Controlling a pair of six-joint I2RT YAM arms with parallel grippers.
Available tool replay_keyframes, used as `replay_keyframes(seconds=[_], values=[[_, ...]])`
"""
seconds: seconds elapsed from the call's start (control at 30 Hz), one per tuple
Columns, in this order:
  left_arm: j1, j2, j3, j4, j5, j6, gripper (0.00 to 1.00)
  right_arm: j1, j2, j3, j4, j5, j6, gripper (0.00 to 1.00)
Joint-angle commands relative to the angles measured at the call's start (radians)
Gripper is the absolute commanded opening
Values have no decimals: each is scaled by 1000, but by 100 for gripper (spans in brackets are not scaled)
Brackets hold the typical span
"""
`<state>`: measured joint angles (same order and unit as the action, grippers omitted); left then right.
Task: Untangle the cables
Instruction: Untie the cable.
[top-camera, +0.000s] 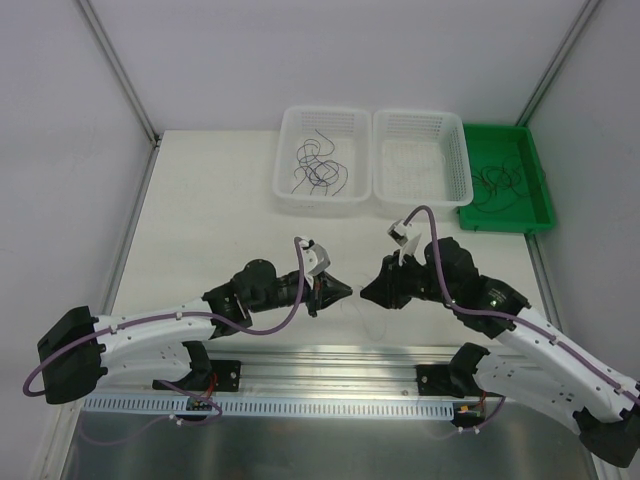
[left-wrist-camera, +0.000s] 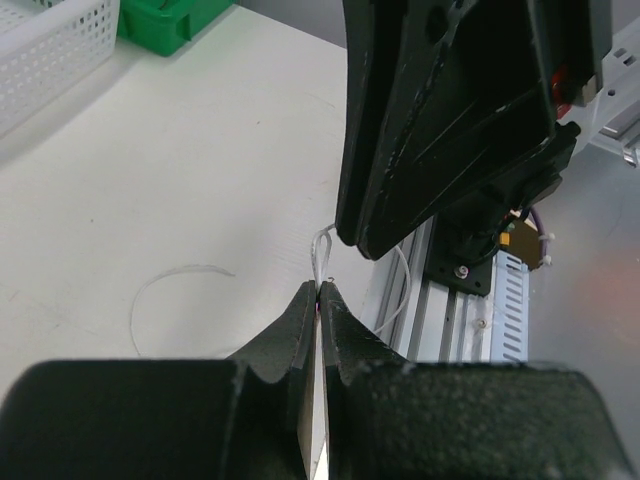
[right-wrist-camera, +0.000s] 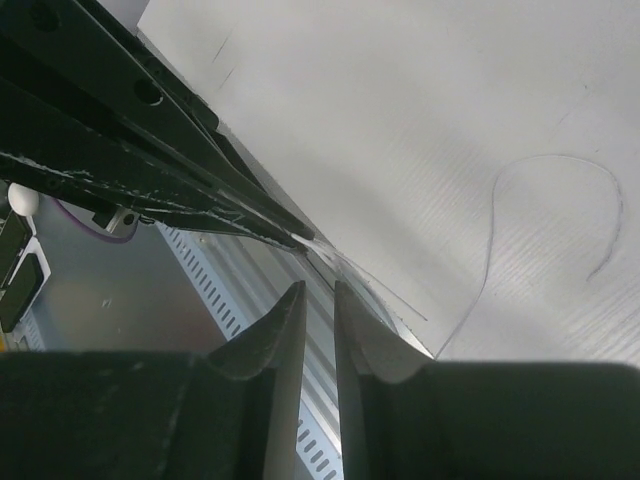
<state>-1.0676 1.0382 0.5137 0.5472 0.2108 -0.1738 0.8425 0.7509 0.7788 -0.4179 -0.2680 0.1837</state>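
Observation:
My left gripper (top-camera: 345, 291) (left-wrist-camera: 320, 288) is shut on a hair-thin pale cable (left-wrist-camera: 322, 248) that loops up just past its tips. My right gripper (top-camera: 366, 291) (right-wrist-camera: 319, 287) faces it tip to tip, its jaws a narrow gap apart with nothing between them. In the right wrist view a fine strand (right-wrist-camera: 400, 300) runs from the left gripper's fingers (right-wrist-camera: 200, 190) past the right jaw. The same thin pale cable (right-wrist-camera: 545, 157) (left-wrist-camera: 185, 266) hangs in a curve over the white table. Dark curly cables lie in the left white basket (top-camera: 318, 168) and in the green tray (top-camera: 498, 185).
Two white baskets (top-camera: 325, 207) (top-camera: 420, 200) and a green tray (top-camera: 540, 215) stand side by side at the table's far edge. An aluminium rail (top-camera: 330, 365) carrying both arm bases runs along the near edge, right beside the gripper tips.

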Motion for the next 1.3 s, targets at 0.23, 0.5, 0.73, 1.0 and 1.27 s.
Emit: replay_keyframes(seconds=[0.23,0.5,0.73,1.0,1.27], values=[[-5,-35,-21,123,30,-33,0,-25,-12,-24,111,3,48,22],[-5,-27,-17,135,76,-32,0,-40,-18,-21,116,-11,36,22],[-5,-10,-6,137,105,-27,0,-42,-25,-16,125,-33,13,22],[-5,11,8,135,121,-23,0,-42,-24,-15,146,-99,-29,18],[-5,3,11,135,88,-10,0,-42,-5,-10,134,-151,-49,4]])
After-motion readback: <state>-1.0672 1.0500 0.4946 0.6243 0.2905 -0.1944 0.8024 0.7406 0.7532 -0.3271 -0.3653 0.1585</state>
